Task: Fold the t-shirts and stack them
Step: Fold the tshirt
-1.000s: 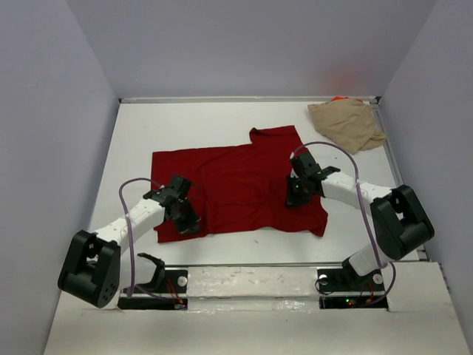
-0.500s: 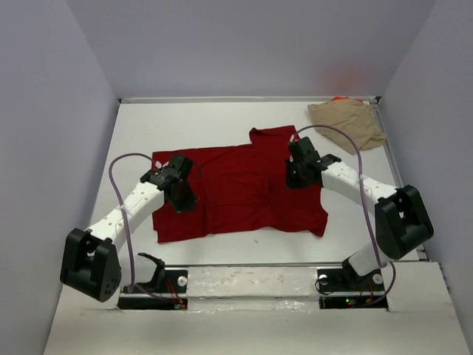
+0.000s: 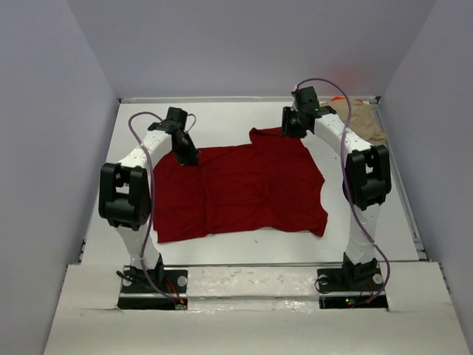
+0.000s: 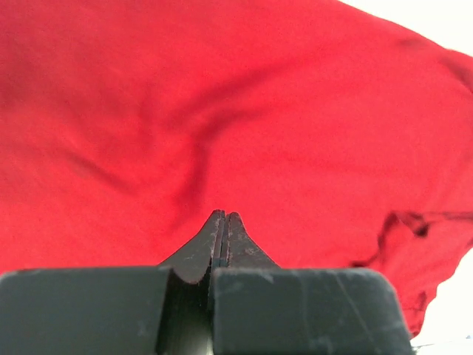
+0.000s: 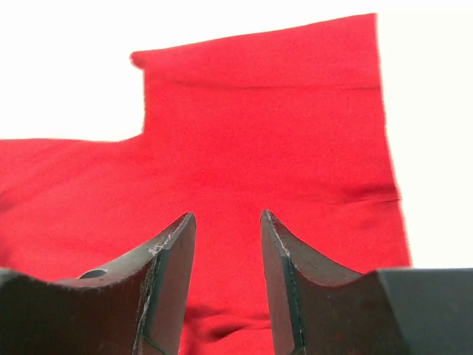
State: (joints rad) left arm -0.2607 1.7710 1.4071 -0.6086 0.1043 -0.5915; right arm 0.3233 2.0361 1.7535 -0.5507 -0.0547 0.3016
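The left gripper [image 4: 223, 216] was seen pressed shut at the far left edge of the dark red t-shirt [image 3: 244, 188]; whether cloth was pinched could not be told. The right gripper [image 5: 225, 218] was held with jaws apart, nothing between them, over the far right sleeve [image 5: 281, 89]. The shirt was spread across the table [image 3: 222, 118], the tan t-shirt [image 3: 372, 126] bunched far right. The first fold was judged pending: both far corners must be gripped and drawn nearward.
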